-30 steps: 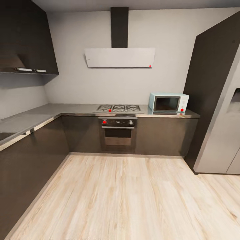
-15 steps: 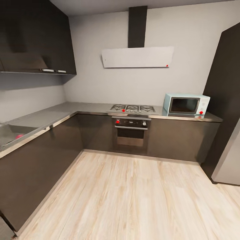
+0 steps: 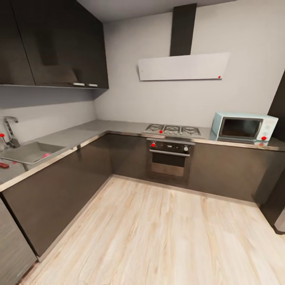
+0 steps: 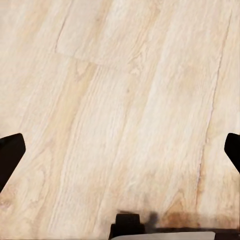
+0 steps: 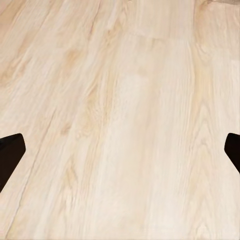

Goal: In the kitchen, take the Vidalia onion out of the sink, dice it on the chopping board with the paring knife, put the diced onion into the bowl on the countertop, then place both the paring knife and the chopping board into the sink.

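Kitchen w/ wood floor (image 3: 158, 233): sink (image 3: 29, 152) cut off at head view's left edge on countertop (image 3: 79, 134), 1 faucet (image 3: 10, 130), contents blurred; left gripper (image 4: 120, 155) & right gripper (image 5: 120, 155) spread wide, holding nothing.

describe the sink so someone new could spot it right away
Follow the long grey countertop along the left wall, under the dark upper cabinets. The sink is the sunken grey rectangular basin in it, marked by the curved faucet behind it.
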You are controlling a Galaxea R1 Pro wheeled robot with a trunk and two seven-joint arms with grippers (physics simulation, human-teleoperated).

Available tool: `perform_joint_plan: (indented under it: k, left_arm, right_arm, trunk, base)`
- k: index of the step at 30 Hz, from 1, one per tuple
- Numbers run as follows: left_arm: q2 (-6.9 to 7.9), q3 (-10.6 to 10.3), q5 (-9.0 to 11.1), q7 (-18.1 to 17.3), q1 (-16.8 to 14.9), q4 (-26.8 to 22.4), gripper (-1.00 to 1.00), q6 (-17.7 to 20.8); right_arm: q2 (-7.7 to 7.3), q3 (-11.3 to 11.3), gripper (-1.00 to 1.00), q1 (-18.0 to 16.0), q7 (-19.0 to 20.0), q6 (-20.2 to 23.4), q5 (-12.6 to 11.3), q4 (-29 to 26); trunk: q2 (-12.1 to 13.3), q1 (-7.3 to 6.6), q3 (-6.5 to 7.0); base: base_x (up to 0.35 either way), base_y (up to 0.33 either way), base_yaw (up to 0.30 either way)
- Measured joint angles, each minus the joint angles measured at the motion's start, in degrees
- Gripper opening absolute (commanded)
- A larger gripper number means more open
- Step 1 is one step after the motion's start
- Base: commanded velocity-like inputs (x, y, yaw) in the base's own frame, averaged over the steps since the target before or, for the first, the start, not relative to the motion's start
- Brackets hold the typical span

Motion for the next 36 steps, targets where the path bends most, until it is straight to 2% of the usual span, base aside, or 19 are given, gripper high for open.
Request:
perform_joint_plan:
  k: [24,36]
  left_arm:
    - [-0.01,0.1,0.1,0.0,0.0,-0.1,1.0,0.0]
    - [0.0,0.1,0.1,0.0,0.0,-0.2,1.0,0.0]
  right_arm:
    - [0.0,0.0,1.0,0.0,0.0,0.0,0.0,0.0]
    - [0.0,0.0,1.0,0.0,0.0,0.0,0.0,0.0]
  trunk:
    - [0.0,0.0,0.0]
    - [0.0,-0.01,0.0]
  base:
    - [0.001,-0.313,0.266]
    - [0.081,-0.315,0.266]
